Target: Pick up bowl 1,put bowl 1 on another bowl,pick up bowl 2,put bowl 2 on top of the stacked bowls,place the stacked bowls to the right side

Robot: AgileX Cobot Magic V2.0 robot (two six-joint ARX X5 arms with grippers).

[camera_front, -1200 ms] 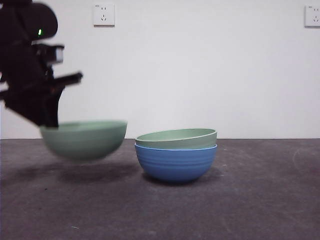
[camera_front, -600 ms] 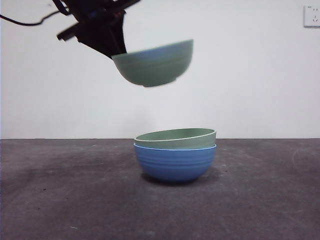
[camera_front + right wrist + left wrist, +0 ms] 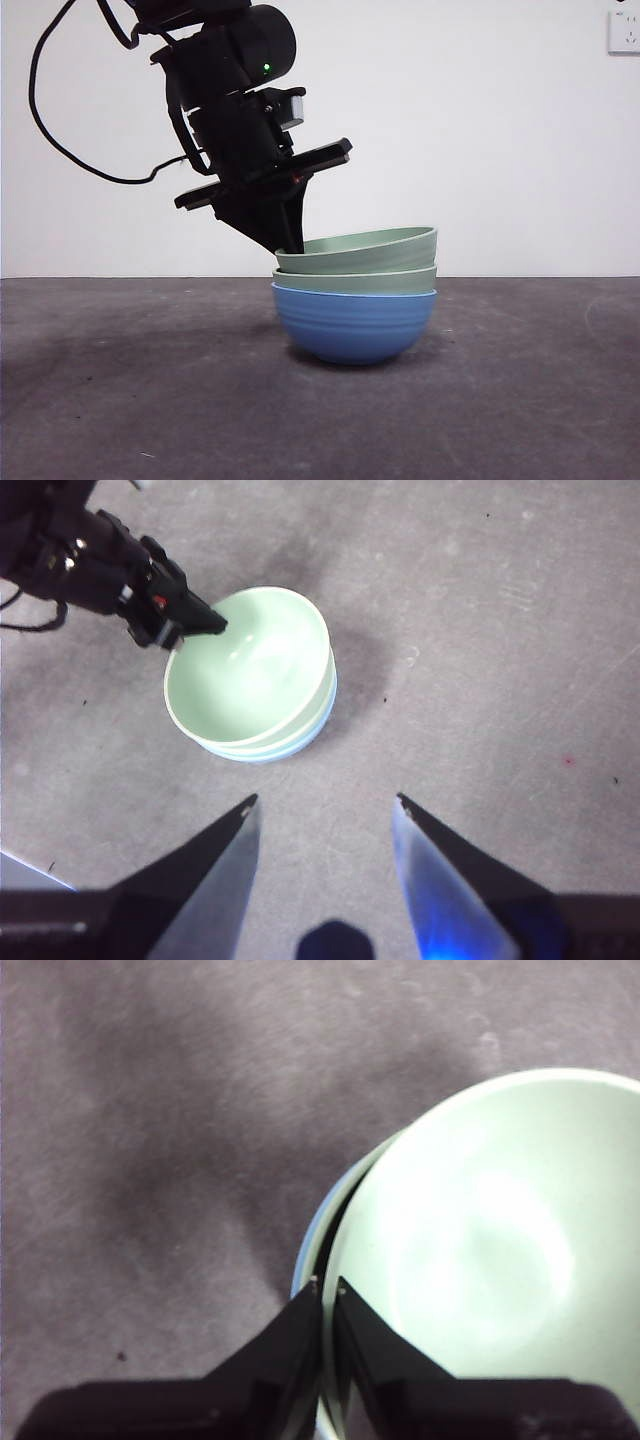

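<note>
On the dark worktop [image 3: 120, 400], your left tool [image 3: 327, 1288] pinches the top green bowl's [image 3: 360, 250] rim, apparently seated on the stacked bowls [image 3: 355, 300]; right tool [image 3: 322, 802] hangs spread.

No legible text, label, brand, number or sign in any view. I checked the top green bowl [image 3: 365, 250], the lower green bowl [image 3: 356, 279] and the blue bowl [image 3: 352, 322] beneath them: all plain, ridges only. The wall socket [image 3: 625, 31], high and well off to the side of the blue bowl, shows slots but no readable marking. My arm's housing above the blue bowl carries only a green indicator light [image 3: 266, 69], no lettering.
</note>
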